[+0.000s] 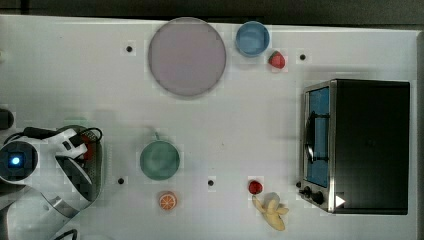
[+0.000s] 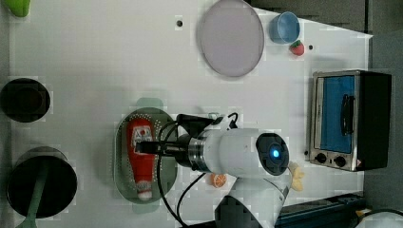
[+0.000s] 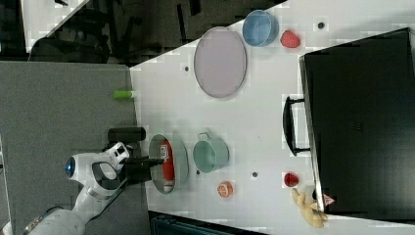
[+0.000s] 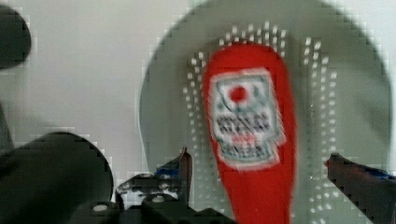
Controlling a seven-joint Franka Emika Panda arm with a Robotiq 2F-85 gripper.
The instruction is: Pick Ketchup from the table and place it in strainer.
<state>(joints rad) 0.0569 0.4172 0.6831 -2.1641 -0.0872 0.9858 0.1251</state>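
Red Ketchup [image 2: 141, 156] lies flat inside mint strainer [image 2: 124, 185], left view's lower left, white cap toward near edge; hand [image 2: 142, 147] above bottle, fingers apart.

Right view: Ketchup [image 3: 167, 165] in strainer [image 3: 182, 157], green cup [image 3: 210, 153] just right.

Wrist view: fingers [image 4: 185, 164] spread wide either side of Ketchup [image 4: 252, 140], not gripping.

Top view: arm covers strainer [image 1: 98, 165] at white desk [image 1: 240, 125] left edge.

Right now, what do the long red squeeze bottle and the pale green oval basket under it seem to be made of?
The long red squeeze bottle looks like smooth plastic, going by its even glossy red body and printed white label. The pale green oval basket looks like matte moulded plastic: uniform colour, neat rows of small holes.
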